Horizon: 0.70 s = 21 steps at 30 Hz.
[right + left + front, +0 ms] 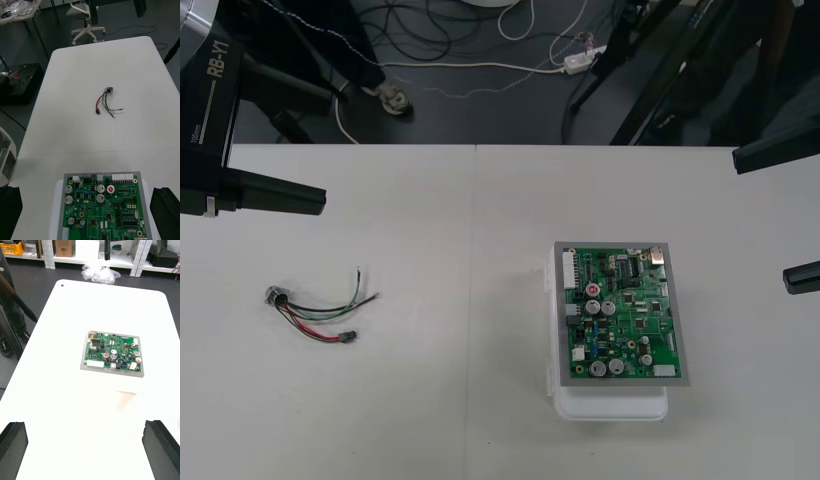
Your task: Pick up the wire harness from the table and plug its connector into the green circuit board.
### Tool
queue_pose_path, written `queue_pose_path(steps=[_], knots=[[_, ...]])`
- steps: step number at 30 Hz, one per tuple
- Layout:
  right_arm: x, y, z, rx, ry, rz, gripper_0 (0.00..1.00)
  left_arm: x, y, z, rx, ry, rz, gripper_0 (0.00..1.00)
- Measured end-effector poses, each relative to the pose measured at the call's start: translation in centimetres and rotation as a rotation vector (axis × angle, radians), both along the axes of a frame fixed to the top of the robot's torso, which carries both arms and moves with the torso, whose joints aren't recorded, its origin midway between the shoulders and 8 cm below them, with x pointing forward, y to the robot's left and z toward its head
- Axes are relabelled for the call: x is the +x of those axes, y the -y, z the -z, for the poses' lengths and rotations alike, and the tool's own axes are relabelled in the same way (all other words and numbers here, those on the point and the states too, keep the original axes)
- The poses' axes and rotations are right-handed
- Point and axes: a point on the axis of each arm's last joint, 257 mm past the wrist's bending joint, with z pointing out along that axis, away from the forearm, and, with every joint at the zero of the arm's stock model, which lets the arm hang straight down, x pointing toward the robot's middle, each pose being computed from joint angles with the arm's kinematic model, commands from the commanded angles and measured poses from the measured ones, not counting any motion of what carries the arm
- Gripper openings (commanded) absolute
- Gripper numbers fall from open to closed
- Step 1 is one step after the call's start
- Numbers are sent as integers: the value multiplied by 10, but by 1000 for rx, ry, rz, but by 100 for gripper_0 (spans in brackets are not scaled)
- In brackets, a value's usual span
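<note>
We found the wire harness (315,312) lying loose on the worktop (480,220), well in from its left edge and about midway between the far and near edges. It was well apart from the green circuit board (620,310). Its wires fanned out flat. The round metal socket (276,296) pointed to the left edge and the small black plug (348,337) lay at the end nearer the board. Nothing held it, so we judged the pick-up not yet begun. That spot seemed to suit the left arm, which had the harness on its own side.

The board sat on its white base (610,405) in the right half of the worktop, toward the near edge. The base raised it and probably kept it steady for plugging. No plug was in it.

The left gripper (85,423) waited over the left half of the worktop, beyond the harness toward the far edge, and faced across to the board. Its fingers (13,446) were spread wide, grasping nothing. The right gripper (760,220) waited over the right half beside the board, its fingers likewise released and far apart. Both grippers slanted downward, neither reaching the worktop.
</note>
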Motion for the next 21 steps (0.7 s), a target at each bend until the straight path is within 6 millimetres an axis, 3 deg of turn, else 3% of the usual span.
queue_pose_path(steps=[21], knots=[[-2, 0, 8, 16, -29, 3, 100, 0, 0, 0, 0, 0, 0, 90]])
